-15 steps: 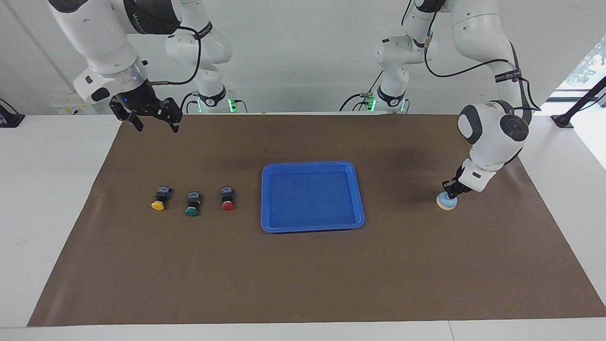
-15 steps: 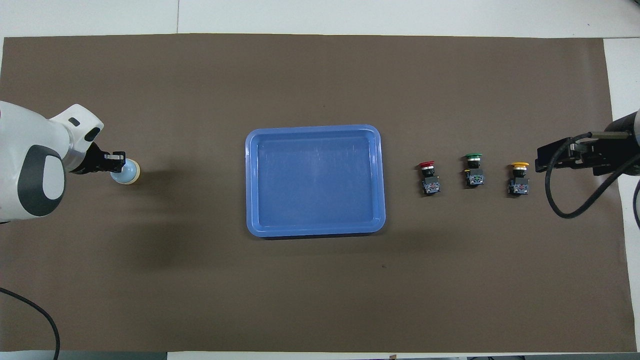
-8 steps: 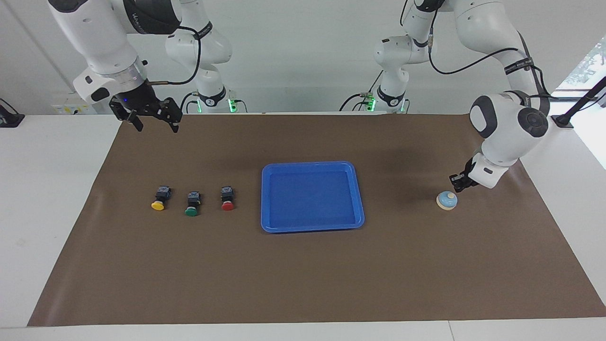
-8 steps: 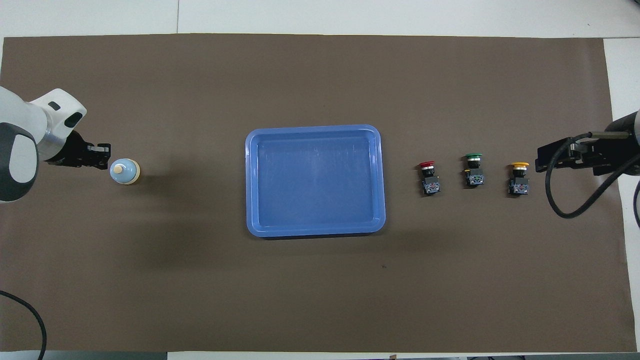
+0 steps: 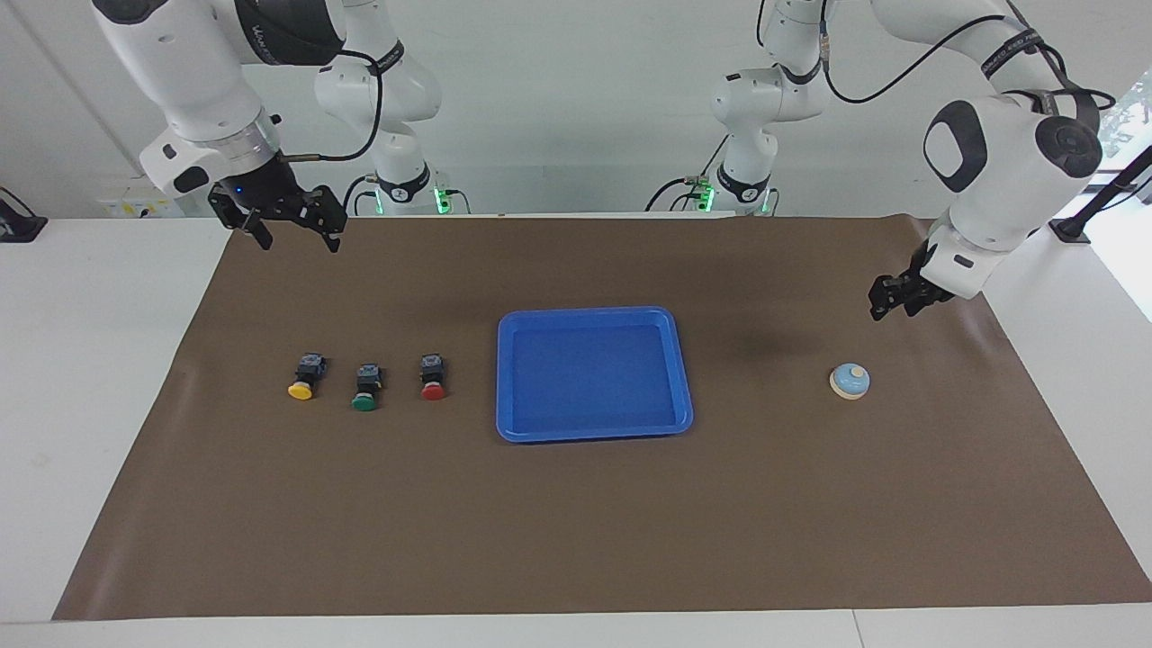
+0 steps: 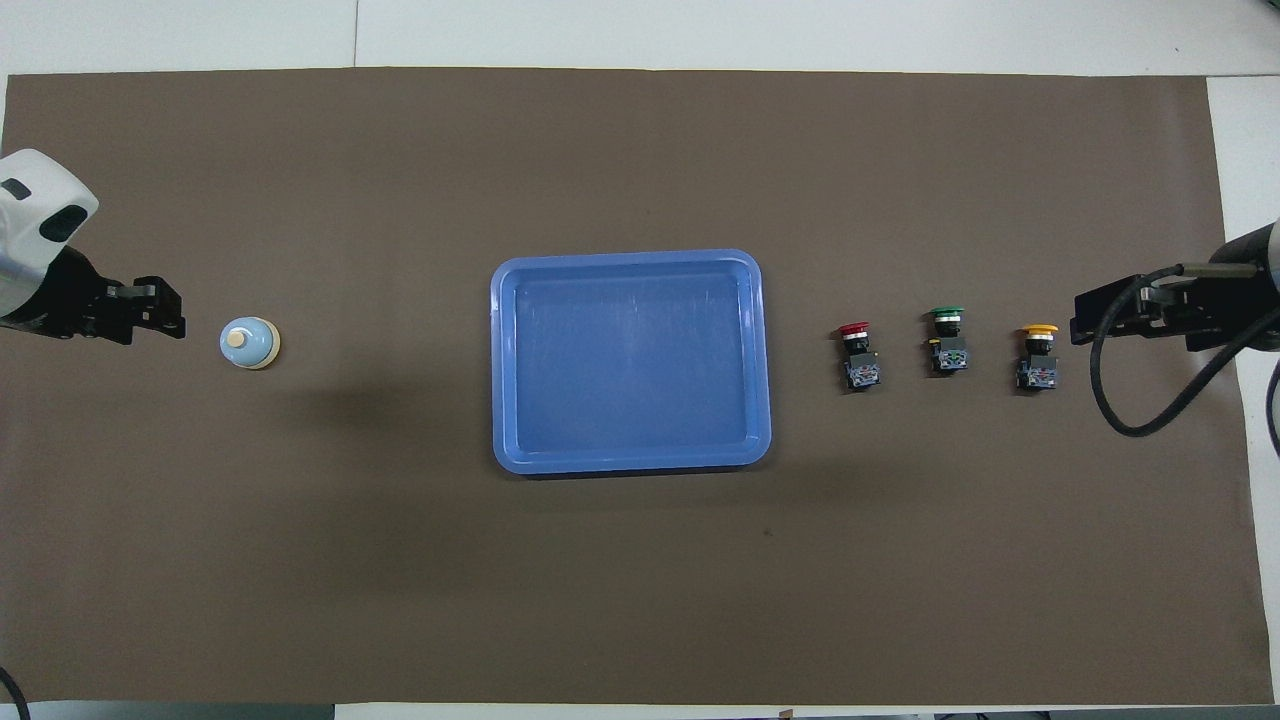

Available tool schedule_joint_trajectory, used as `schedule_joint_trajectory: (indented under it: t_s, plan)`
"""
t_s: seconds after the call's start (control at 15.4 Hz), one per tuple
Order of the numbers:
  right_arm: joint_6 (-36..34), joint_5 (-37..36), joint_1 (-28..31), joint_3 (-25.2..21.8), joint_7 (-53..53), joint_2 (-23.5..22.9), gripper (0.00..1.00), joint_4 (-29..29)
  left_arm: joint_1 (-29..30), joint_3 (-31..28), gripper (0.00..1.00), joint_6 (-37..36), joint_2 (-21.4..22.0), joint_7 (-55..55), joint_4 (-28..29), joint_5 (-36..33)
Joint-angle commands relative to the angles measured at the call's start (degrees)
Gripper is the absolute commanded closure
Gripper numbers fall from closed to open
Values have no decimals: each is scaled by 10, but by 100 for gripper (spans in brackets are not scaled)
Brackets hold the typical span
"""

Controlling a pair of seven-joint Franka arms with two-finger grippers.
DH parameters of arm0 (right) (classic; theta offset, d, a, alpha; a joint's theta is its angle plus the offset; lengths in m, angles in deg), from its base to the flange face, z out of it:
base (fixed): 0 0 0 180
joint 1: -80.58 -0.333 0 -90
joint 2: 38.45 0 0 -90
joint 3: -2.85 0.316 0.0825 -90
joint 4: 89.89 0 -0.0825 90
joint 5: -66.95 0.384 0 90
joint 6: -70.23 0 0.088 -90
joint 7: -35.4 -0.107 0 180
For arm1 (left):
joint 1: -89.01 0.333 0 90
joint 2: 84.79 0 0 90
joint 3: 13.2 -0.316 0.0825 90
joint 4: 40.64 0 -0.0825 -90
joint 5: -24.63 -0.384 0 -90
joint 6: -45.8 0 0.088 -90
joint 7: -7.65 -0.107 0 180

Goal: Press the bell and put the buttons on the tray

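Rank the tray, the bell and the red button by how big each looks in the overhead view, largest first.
1. The tray, by far the largest.
2 and 3. The bell and the red button look too alike to rank: the bell is a wider round dome, while the button lies on its side and is longer but narrower.

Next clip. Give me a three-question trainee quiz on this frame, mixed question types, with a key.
1. True or false: the blue tray already holds a button.
2. Multiple choice: which button lies closest to the tray? A) yellow button B) green button C) red button
3. Fill in: the left tool hangs in the air, clear of the ____.

Key
1. False; the tray holds nothing, and all three buttons lie in a row on the brown mat toward the right arm's end. The right tool waits up over the mat's edge.
2. C
3. bell
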Motion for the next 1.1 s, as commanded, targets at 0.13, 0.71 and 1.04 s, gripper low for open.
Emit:
schedule_joint_trajectory:
  t_s: [0.13,0.71,1.04]
  plan:
    - [-8,1,8,5,13,5,0,4,-1,-2,0,-101,3,4,-68,0]
    - [70,2,32,5,37,32,0,80,-8,-5,0,-146,44,0,-75,1]
    - [171,3,50,5,17,-10,0,149,-14,-1,0,-141,44,-2,-71,-4]
